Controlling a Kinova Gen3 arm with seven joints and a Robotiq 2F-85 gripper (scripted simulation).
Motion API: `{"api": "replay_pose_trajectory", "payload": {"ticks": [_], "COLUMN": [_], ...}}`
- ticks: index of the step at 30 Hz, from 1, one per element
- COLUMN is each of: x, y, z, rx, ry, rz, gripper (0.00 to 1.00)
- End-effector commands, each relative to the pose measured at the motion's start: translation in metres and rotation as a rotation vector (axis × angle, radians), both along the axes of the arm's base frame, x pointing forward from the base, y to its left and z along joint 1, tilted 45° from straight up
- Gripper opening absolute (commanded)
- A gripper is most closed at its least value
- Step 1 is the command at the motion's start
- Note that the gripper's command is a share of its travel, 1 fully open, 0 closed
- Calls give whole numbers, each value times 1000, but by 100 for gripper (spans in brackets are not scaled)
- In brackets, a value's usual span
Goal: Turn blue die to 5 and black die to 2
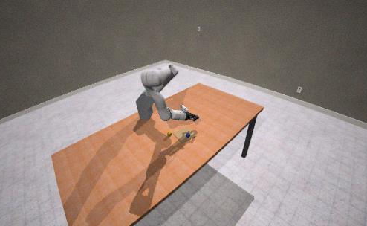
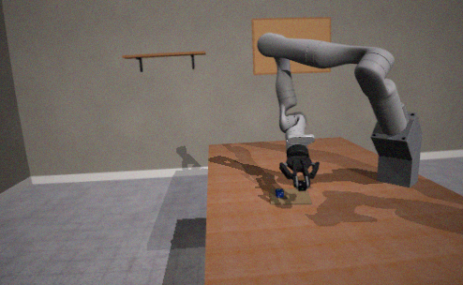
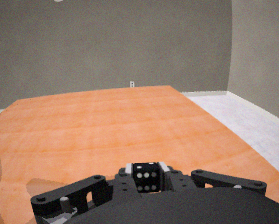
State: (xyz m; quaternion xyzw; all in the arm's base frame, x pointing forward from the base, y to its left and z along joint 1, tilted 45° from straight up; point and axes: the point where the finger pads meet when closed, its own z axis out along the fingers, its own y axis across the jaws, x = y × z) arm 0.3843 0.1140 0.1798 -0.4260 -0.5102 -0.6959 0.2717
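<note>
My gripper (image 1: 195, 117) is shut on the black die (image 3: 147, 177) and holds it above the table, near the far edge of the tan mat (image 1: 184, 135). The hand lies nearly level, with the fingers pointing across the table. In the exterior view the gripper (image 2: 301, 184) hangs just over the mat (image 2: 292, 198). The wrist view shows the die between the finger pads, white pips facing the camera. The blue die (image 1: 187, 135) rests on the mat and also shows in the exterior view (image 2: 279, 192). The yellow die (image 1: 169, 134) sits on the table just left of the mat.
The arm's grey base (image 1: 145, 106) stands on the table behind the mat. The table's right edge (image 1: 243, 123) lies beyond the mat. The arm's shadow falls across the table towards the near end.
</note>
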Motion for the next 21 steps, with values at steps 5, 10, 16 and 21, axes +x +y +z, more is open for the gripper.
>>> {"api": "replay_pose_trajectory", "payload": {"ticks": [5,10,16,21], "x": [5,11,24,33], "y": [5,9,17,24], "z": [-8,-15,-30,-42], "rx": [6,6,6,6], "ry": [2,2,2,2], "rz": [5,5,5,5], "gripper": [21,21,21,21]}}
